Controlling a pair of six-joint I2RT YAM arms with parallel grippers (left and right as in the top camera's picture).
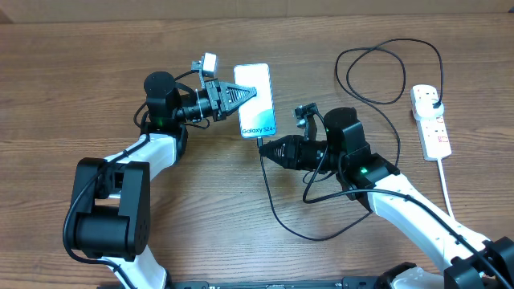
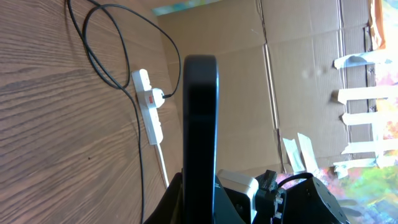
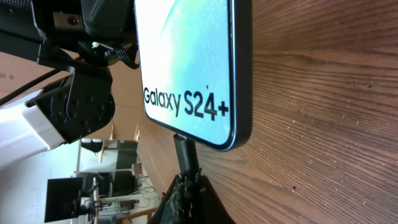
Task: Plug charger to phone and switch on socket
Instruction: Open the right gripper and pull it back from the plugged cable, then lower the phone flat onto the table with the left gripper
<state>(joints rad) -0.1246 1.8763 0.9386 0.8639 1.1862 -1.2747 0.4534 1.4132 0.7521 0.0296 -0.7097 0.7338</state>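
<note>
The phone (image 1: 255, 100) with its "Galaxy S24+" screen is held up above the wood table. My left gripper (image 1: 245, 95) is shut on its left long edge; in the left wrist view the phone (image 2: 200, 124) shows edge-on between the jaws. My right gripper (image 1: 265, 148) is shut on the charger's small plug tip (image 3: 186, 155), which meets the phone's bottom edge (image 3: 205, 134). The thin black charger cable (image 1: 277, 217) loops across the table to a black plug in the white socket (image 1: 430, 119). The socket also shows in the left wrist view (image 2: 149, 102).
The socket's thick white cord (image 1: 446, 189) runs toward the front right. A loop of black cable (image 1: 377, 72) lies at the back right. Cardboard walls (image 2: 298, 74) stand behind the table.
</note>
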